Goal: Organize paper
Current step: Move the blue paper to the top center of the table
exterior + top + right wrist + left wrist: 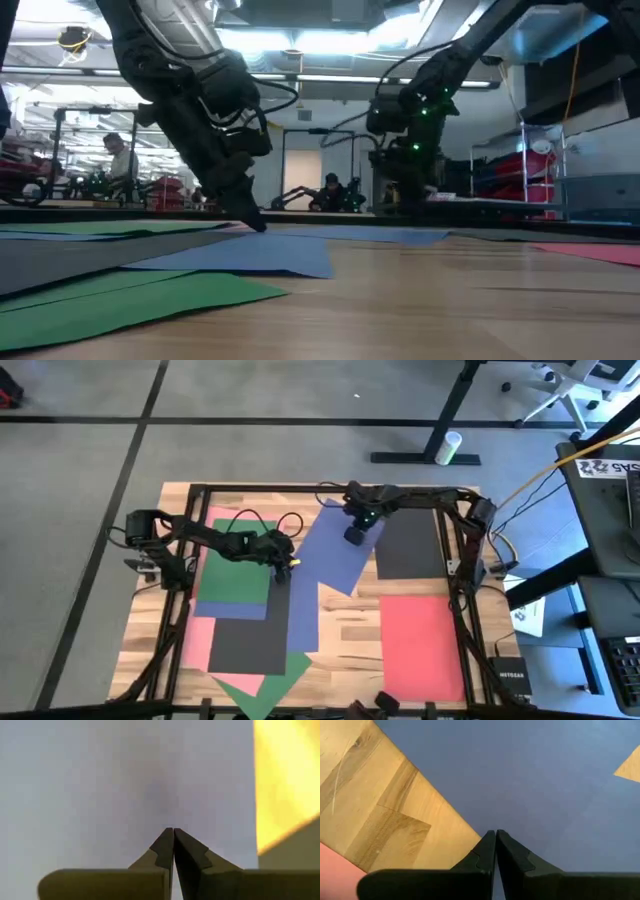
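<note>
Green paper fills the near foreground of the low view, with a blue sheet lying flat just behind it, and that is where the action is. From above, the left gripper sits at about nine o'clock from the table's centre, fingers pinched together with the tips down on a blue sheet; its wrist view shows the closed tips on blue near that sheet's edge, though whether they actually grip the paper cannot be told. Up at twelve o'clock the right gripper is also pressed shut, tips held just above the tilted blue sheet. On progress, this looks like an early stage: the sheets are scattered and overlapping, not stacked. At nine o'clock lies a jumble, a green sheet over a pink sheet, with a black sheet across them and another green sheet poking out at six o'clock. Over at three o'clock a second black sheet lies flat and square, and a red sheet sits alone toward five o'clock. Every sheet looks thin, flat and uncreased, plain in colour and like in size. Nearly all of the gathering and squaring-up seems still to be done on the wooden table.
</note>
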Tool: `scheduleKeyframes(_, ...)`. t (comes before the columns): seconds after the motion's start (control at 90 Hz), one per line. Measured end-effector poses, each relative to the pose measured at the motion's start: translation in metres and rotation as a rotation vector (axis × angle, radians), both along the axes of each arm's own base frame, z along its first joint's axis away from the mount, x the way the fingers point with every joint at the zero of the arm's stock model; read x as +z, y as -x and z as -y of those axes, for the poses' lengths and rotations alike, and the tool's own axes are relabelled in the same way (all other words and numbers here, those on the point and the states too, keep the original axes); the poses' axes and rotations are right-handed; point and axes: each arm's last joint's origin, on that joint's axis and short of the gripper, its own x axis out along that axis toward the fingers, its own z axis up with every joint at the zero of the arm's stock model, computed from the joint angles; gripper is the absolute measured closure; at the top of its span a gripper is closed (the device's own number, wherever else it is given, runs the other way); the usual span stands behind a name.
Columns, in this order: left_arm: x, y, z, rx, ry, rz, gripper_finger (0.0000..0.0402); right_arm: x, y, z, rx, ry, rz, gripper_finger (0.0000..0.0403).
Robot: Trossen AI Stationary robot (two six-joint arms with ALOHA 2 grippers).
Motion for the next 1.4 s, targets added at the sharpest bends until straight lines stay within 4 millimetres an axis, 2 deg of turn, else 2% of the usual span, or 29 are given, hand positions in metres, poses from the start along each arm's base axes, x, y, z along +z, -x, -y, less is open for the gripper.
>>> scheduleKeyframes(0.144, 0.0, -0.001, 0.002, -0.006, -0.002, 0.003, 0.0402, 0.001, -0.007, 0.004, -0.016, 0.007, 0.081, 0.0403)
scheduleKeyframes(0.367, 0.0, -0.003, 0.01, -0.038, 0.0, 0.009, 0.0402, -0.014, -0.022, 0.013, -0.008, -0.056, 0.041, 0.0403)
scheduleKeyframes(0.5, 0.0, -0.004, 0.015, -0.056, 0.0, 0.009, 0.0402, -0.016, -0.035, 0.021, -0.01, -0.073, 0.017, 0.0403)
scheduleKeyframes(0.867, 0.0, -0.005, 0.024, -0.081, 0.006, 0.011, 0.0402, 0.005, -0.063, 0.046, 0.005, -0.057, 0.031, 0.0403)
scheduleKeyframes(1.089, 0.0, -0.005, 0.026, -0.083, 0.008, 0.01, 0.0402, 0.004, -0.068, 0.048, 0.056, -0.058, 0.015, 0.0403)
scheduleKeyframes(1.4, 0.0, -0.005, 0.026, -0.077, 0.012, 0.013, 0.0402, 0.004, -0.06, 0.049, 0.036, -0.06, -0.051, 0.0403)
